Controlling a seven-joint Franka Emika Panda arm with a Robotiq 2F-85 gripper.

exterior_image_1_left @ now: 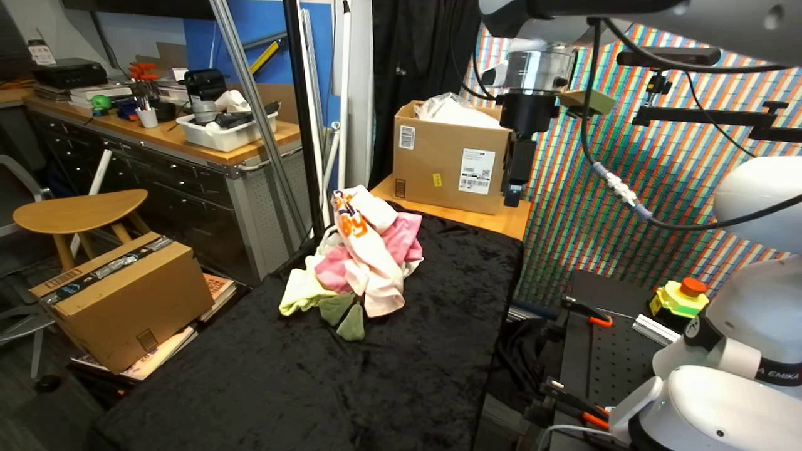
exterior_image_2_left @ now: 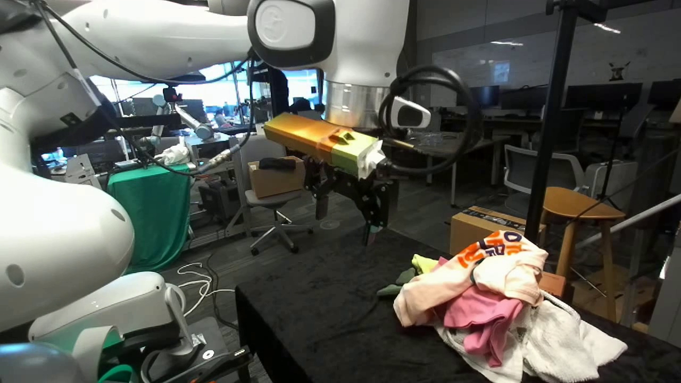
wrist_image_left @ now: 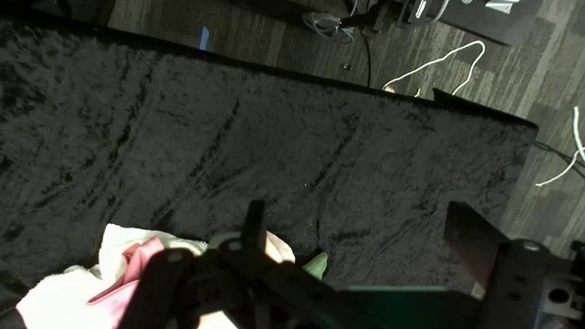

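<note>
While the end effector (exterior_image_2_left: 346, 224) hangs mid-frame in an exterior view, jaws apart, piled cloths (exterior_image_2_left: 479, 309) lie lower right on the surface (exterior_image_2_left: 319, 308).

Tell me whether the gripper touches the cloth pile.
Apart. In both exterior views the open gripper hangs clear of the cloth pile, a plain gap between them.

The Franka Panda arm (exterior_image_2_left: 58, 229) reaches out, its forearm (exterior_image_2_left: 159, 37) nearly level in an exterior view. Its wrist (exterior_image_2_left: 354, 101) points downward, and below it the Robotiq gripper (wrist_image_left: 358, 224) hangs, two fingers (wrist_image_left: 254, 224) spread wide apart.
</note>
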